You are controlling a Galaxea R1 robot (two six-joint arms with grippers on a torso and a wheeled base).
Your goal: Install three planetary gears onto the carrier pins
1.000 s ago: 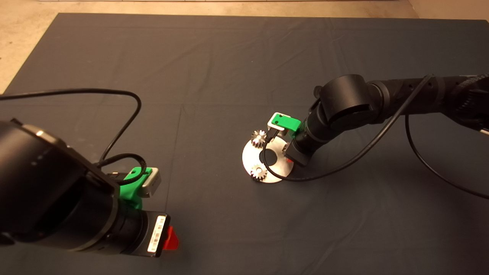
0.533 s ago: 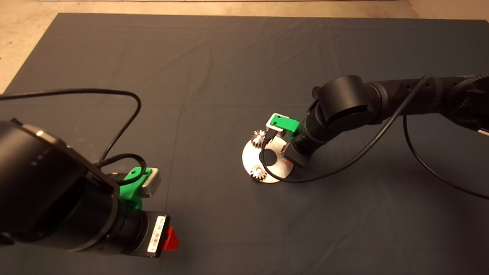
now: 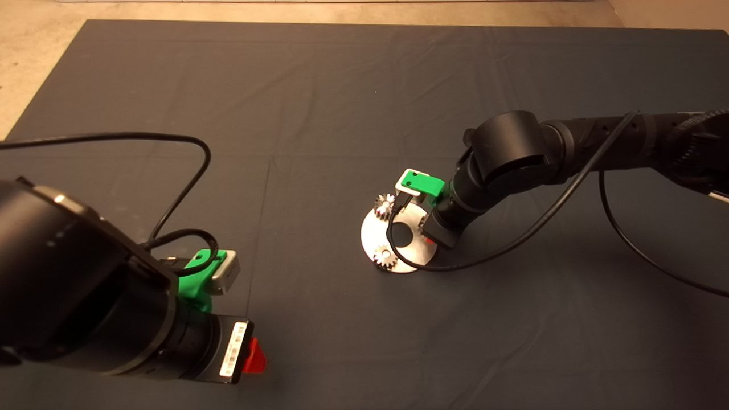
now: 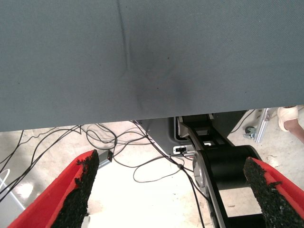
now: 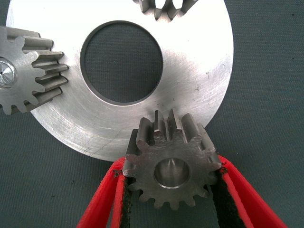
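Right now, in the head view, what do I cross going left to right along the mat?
Left tool parked low at the left → metal disc with two gears, far and near → right tool at the disc's right edge.

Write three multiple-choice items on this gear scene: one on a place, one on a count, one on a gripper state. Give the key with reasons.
1. Where is the left gripper?
A. Over the disc
B. At the mat's lower left, away from the disc
C. Touching the right arm

2. How many gears show in the right wrist view?
A. One
B. Two
C. Three

3. What is the right gripper doing?
A. Shut on a gear
B. Open, holding nothing
C. Gripping the disc's rim

Key:
1 B: in the head view it sits far from the disc.
2 C: the held gear, a gear at the side and a gear at the far rim all show.
3 A: its fingers press that gear's teeth from both sides, at the disc's edge.
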